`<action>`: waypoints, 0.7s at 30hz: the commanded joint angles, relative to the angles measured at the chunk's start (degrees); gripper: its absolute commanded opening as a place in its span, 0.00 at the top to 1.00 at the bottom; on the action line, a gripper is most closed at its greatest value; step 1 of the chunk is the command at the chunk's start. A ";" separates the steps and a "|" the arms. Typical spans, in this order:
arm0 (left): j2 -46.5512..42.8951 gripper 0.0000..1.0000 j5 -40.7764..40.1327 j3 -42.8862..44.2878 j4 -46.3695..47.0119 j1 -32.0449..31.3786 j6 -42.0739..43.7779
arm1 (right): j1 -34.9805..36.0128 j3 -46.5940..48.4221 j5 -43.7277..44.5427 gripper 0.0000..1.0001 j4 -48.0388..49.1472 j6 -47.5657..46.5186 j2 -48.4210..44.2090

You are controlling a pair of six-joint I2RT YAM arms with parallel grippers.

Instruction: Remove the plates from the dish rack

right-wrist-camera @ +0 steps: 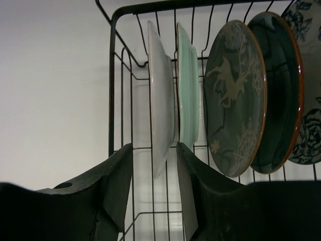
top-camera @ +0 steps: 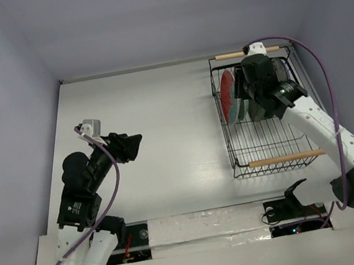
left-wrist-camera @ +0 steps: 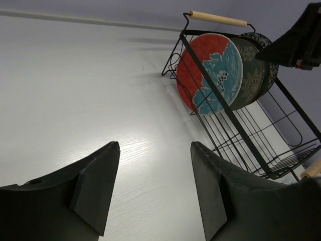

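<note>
Left fingers [left-wrist-camera: 95, 191] apart, empty; right fingers [right-wrist-camera: 115, 186] astride 1 plate [right-wrist-camera: 161, 100], pale back only, in the dish rack [right-wrist-camera: 111, 75], grip unclear.

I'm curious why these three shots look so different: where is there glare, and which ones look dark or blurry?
Left wrist view: a bright glare patch on the white table just beyond the dark left fingers. Right wrist view: dim, plates shaded, right fingers near-black with soft edges. Top view: evenly lit and sharp; the dish rack casts hardly any shadow.

Left gripper [left-wrist-camera: 155, 150], right gripper [right-wrist-camera: 154, 148] parted (right outstretched)
</note>
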 commanded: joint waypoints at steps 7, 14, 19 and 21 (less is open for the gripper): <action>-1.30 0.43 -1.02 -0.55 1.20 -0.83 0.21 | 1.31 10.18 8.65 0.58 -3.07 -2.99 8.83; -1.48 0.43 -0.93 -0.55 1.28 -0.83 0.12 | 1.31 12.47 9.62 0.64 -3.95 -3.70 13.84; -1.66 0.43 -0.58 -0.64 1.46 -0.83 0.12 | 1.84 12.82 10.67 0.65 -4.04 -3.70 15.77; -1.65 0.43 -0.23 -0.72 1.55 -0.83 0.12 | 1.84 13.08 11.02 0.65 -4.30 -3.79 17.09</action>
